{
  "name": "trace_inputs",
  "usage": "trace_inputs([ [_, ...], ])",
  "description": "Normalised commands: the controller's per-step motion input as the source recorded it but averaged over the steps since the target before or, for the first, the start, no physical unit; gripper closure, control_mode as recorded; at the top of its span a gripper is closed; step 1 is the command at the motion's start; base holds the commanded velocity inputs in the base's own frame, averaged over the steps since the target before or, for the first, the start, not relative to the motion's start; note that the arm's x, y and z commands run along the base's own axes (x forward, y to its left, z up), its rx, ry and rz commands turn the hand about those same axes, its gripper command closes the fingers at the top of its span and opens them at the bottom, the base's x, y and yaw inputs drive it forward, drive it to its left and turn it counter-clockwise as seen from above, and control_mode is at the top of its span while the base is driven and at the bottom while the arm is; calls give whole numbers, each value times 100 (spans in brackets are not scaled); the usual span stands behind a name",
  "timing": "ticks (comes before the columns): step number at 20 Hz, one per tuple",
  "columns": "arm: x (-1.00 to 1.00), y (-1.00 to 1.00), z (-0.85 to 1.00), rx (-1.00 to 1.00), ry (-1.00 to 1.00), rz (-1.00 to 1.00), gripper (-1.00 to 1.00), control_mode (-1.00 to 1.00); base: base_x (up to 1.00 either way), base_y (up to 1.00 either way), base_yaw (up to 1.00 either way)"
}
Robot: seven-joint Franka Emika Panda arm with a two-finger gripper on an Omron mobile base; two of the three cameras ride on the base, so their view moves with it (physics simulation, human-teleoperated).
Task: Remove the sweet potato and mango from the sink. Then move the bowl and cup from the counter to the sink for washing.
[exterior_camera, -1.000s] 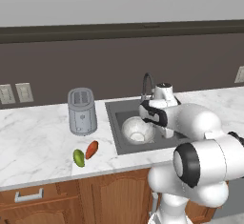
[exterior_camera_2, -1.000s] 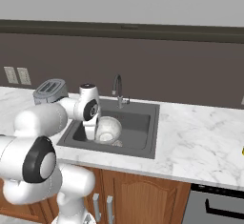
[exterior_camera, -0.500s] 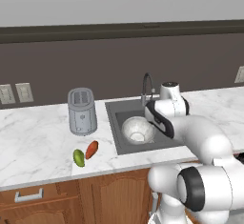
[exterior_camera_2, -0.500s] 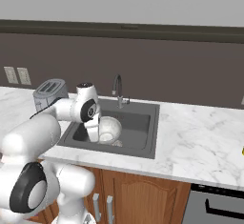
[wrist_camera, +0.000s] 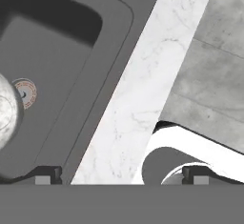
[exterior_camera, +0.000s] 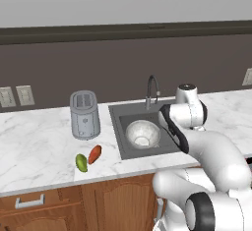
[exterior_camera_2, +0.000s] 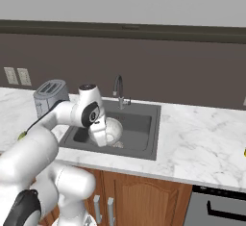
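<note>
The mottled whitish bowl [exterior_camera: 142, 133] lies inside the dark sink [exterior_camera: 123, 122], also seen as bowl [exterior_camera_2: 111, 130] and at the left edge of the hand view as bowl [wrist_camera: 5, 116]. My gripper [exterior_camera_2: 102, 140] hangs just beside the bowl over the sink's front part, open and holding nothing; gripper [wrist_camera: 121, 175] looks down on the basin's rim and the counter edge. The green mango [exterior_camera: 81, 162] and the orange-red sweet potato [exterior_camera: 94, 154] rest side by side on the counter left of the sink. A yellow sliver of the cup [exterior_camera_2: 244, 152] shows at the far right on the counter.
A grey toaster [exterior_camera: 84, 114] stands on the marble counter [exterior_camera: 39, 146] left of the sink. The curved faucet [exterior_camera: 152, 89] rises behind the basin. The drain [wrist_camera: 24, 93] lies next to the bowl. Wooden cabinet doors run below the counter.
My hand has drifted a little to the right, away from above the bowl, and the arm's elbow has swung round. The bowl, mango and sweet potato stay where they were.
</note>
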Motion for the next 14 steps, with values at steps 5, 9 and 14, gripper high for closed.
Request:
trace_inputs([
  [5, -10, -26, 11, -7, 0, 14, -100, -100, 0, 0, 0],
  [9, -5, -31, 9, -9, -2, 16, -100, -100, 0, 0, 0],
  [14, -1, -35, 8, -5, 0, 15, -100, -100, 0, 0, 0],
])
